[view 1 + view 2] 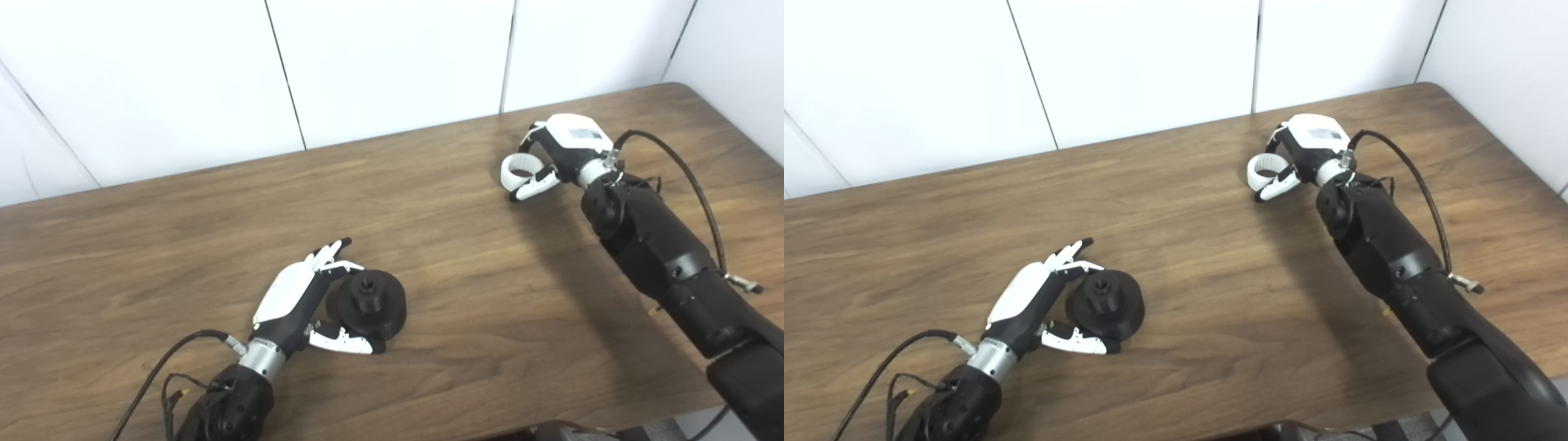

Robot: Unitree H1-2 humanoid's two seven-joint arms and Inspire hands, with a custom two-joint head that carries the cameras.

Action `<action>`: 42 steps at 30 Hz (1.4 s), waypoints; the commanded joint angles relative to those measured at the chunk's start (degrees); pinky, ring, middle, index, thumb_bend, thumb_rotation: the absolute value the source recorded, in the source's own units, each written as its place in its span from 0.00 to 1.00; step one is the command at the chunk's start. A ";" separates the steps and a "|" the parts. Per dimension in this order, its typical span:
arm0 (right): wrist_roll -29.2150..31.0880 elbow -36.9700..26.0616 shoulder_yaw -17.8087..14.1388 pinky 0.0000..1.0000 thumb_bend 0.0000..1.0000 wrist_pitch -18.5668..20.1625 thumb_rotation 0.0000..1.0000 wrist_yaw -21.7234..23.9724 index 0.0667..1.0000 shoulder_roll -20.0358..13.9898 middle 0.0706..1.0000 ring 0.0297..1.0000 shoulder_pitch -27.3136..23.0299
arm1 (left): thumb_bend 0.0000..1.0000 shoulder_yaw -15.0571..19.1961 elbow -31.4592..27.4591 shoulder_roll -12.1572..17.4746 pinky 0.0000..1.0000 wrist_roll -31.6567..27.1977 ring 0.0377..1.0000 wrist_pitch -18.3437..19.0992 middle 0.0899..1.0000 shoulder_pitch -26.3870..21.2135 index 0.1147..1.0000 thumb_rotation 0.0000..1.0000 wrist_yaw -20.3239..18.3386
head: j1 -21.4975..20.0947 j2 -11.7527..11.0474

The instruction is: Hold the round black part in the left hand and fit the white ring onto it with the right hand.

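The round black part (369,304) lies on the wooden table (184,245), front left of centre, with a toothed hub on top. My left hand (306,300) is open and cupped against its left side: the fingers reach past its far edge and the thumb lies along its near edge. The white ring (519,169) is at the back right of the table. My right hand (563,150) is closed around it, fingers over the top and thumb below. I cannot tell whether the ring is touching the table.
White wall panels stand behind the table's far edge. The table's right edge (753,141) and rounded far corner are close to the right arm. Black cables run along both forearms.
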 commanded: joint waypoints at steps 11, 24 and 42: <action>0.55 -0.43 -1.31 0.85 0.75 -2.50 0.21 -3.73 0.57 -0.98 0.87 0.85 -2.32 | 0.99 0.34 -1.34 0.45 1.00 0.37 1.00 -0.35 1.00 -1.22 0.60 0.36 -0.31 | 0.07 0.04; 1.62 -3.66 -2.78 0.84 0.52 -3.91 0.15 -5.10 0.46 -1.20 0.86 0.85 -1.15 | 0.98 0.36 -1.19 0.43 1.00 0.46 1.00 -0.35 1.00 -1.18 0.60 0.36 -0.18 | -0.25 0.23; 1.01 -21.07 -6.69 0.86 0.52 -3.17 0.16 -0.64 0.46 -3.91 0.88 0.86 0.74 | 0.98 0.24 -0.83 -0.29 1.00 0.91 1.00 -0.13 1.00 -1.72 0.60 0.35 0.20 | 5.36 1.21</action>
